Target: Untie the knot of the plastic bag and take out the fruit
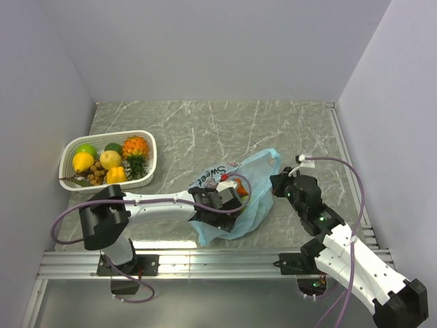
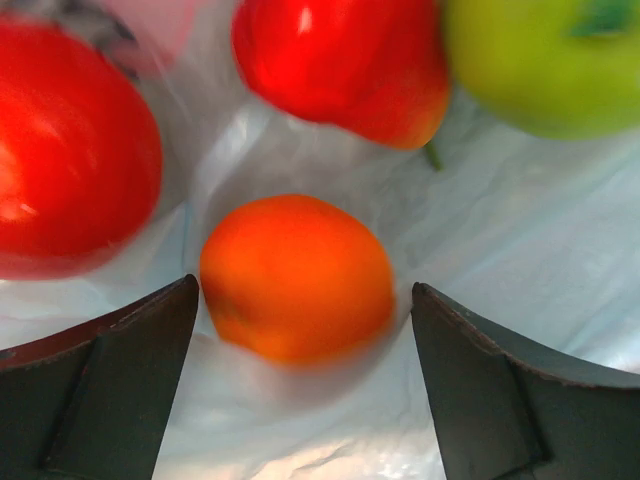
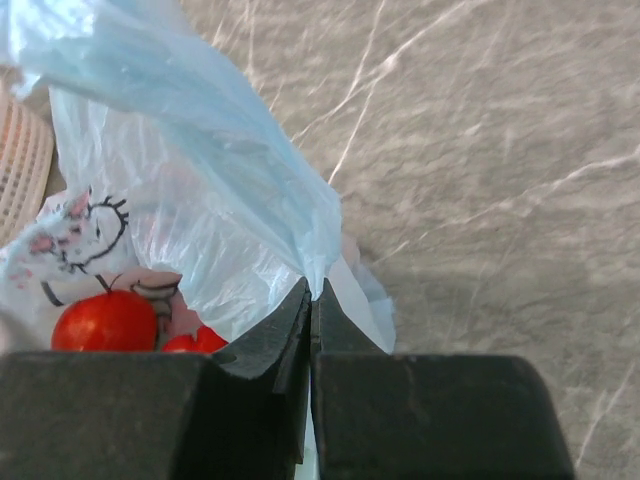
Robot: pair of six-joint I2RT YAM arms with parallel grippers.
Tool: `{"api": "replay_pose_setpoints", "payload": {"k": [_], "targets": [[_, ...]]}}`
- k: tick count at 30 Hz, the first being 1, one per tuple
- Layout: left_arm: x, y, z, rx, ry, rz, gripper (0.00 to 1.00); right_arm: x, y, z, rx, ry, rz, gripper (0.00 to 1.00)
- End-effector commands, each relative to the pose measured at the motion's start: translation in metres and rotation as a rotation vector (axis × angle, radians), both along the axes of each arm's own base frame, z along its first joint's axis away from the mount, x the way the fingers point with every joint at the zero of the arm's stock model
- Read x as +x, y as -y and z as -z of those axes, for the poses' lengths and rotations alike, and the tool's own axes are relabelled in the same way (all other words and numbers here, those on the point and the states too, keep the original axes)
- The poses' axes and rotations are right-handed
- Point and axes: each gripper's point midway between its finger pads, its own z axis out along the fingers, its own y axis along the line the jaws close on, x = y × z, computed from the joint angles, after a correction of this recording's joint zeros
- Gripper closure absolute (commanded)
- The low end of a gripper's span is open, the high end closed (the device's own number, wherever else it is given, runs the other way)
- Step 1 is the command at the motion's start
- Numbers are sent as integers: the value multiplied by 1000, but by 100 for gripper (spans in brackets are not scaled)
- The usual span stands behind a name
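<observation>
The plastic bag [image 1: 263, 188] lies crumpled on the grey marbled bench [image 1: 205, 123], a little toward 5 o'clock of its middle in the top view. The left arm [image 1: 157, 200] reaches across from 9 o'clock, and its wrist sits inside the bag's opening. The left jaws stand released and wide, and the round orange [image 2: 295, 275] rests between them on the pale blue plastic, just beside both of them; blur hides whether either one touches it. Around it inside the bag lie a red apple [image 2: 70, 150] at 10 o'clock, a red strawberry-like piece [image 2: 345, 65] at 12 o'clock and a green apple [image 2: 545, 60] at 2 o'clock. The right arm [image 1: 341, 246] comes in from 4 o'clock, and the right jaws are clenched on a thin fold of the bag's edge at its 3 o'clock side, drawing the plastic into a peak. A white slotted basket [image 1: 153, 160] stands at 9 o'clock on the bench, well apart from the bag, holding an orange pineapple-like fruit [image 1: 135, 145] among other toy produce
</observation>
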Motion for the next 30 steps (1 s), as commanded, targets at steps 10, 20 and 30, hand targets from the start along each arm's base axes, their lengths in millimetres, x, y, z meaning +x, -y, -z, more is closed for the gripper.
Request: {"api": "replay_pose_setpoints", "payload": {"k": [10, 20, 30], "targets": [[-4, -32, 33, 133, 40, -98, 12, 6, -10, -14, 29, 36, -4, 95], [88, 4, -3, -212, 260, -249, 10, 7, -4, -16, 45, 55, 41, 94], [108, -3, -14, -274, 325, -240, 5, 6, -5, -14, 70, 63, 43, 94]]}}
